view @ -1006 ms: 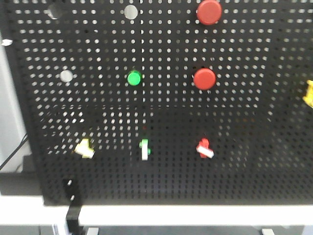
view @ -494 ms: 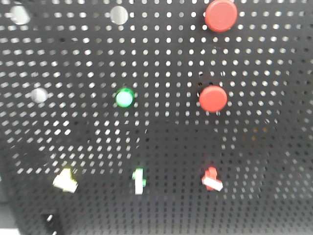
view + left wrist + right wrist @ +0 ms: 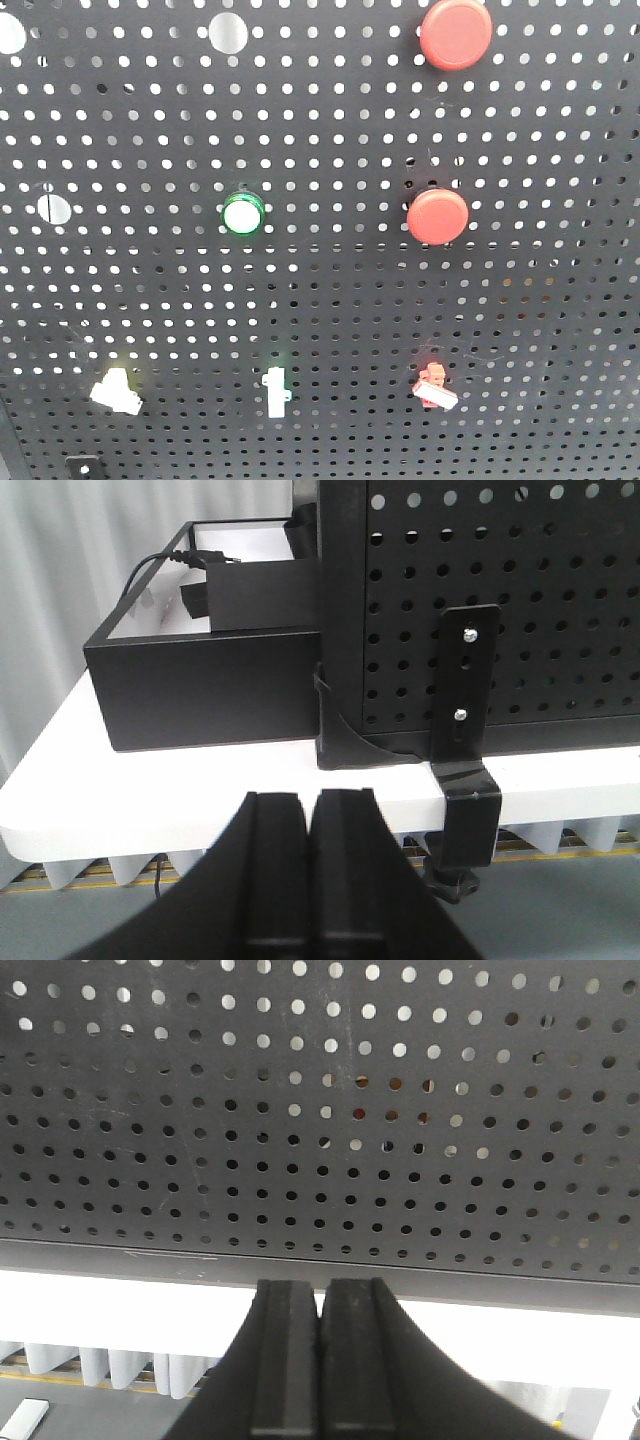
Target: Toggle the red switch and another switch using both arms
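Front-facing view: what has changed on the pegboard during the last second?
The camera came closer to the pegboard: everything looks larger, and the white table edge left this view. The red switch and the pale yellow switch keep their levers as before.

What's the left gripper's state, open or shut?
Shut. In the left wrist view, the left gripper has its jaws pressed together with no gap and nothing held.
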Controlling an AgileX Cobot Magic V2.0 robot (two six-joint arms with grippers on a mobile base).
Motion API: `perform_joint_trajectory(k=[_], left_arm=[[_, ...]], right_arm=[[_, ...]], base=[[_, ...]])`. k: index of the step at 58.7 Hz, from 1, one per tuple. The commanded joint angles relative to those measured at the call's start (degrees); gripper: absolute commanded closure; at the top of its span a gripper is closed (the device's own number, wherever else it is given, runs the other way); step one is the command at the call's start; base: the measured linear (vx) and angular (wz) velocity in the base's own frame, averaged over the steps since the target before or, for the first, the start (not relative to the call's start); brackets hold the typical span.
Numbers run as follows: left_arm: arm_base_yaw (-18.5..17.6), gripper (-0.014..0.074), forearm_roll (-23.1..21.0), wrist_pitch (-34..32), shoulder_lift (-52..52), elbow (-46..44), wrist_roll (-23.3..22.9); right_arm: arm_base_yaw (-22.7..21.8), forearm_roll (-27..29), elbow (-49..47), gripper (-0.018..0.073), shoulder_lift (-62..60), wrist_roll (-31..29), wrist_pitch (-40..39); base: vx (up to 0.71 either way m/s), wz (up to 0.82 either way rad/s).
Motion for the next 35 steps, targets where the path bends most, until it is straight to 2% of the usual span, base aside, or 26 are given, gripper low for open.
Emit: perform_joint_trajectory(k=[1,14,24,35], left_arm=[[0.14,0.0594,-0.19,-4.62,0.1,1.11,-0.66],[0.14,0.0594,-0.19,-4.84,0.1,1.11,-0.66],[0.14,0.0594,-0.19,-8.22,0.1,1.11,-0.66],[0.14,0.0594,-0.19,-12.35,0.1,1.11,-0.66]], right_arm=[[-0.22,-0.5,0.31,0.0566,0.49,-0.26,-4.87],[-0.22,-0.5,0.31,0.0566,0.49,-0.26,-5.64],[-0.22,-0.45,0.31,0.0566,0.49,-0.26,-6.77],[-0.22,-0.45,0.31,0.0566,0.49,-0.21,-15.52]], base=[[0.0,0.0],[0.0,0.0],[0.0,0.0],[0.0,0.0]])
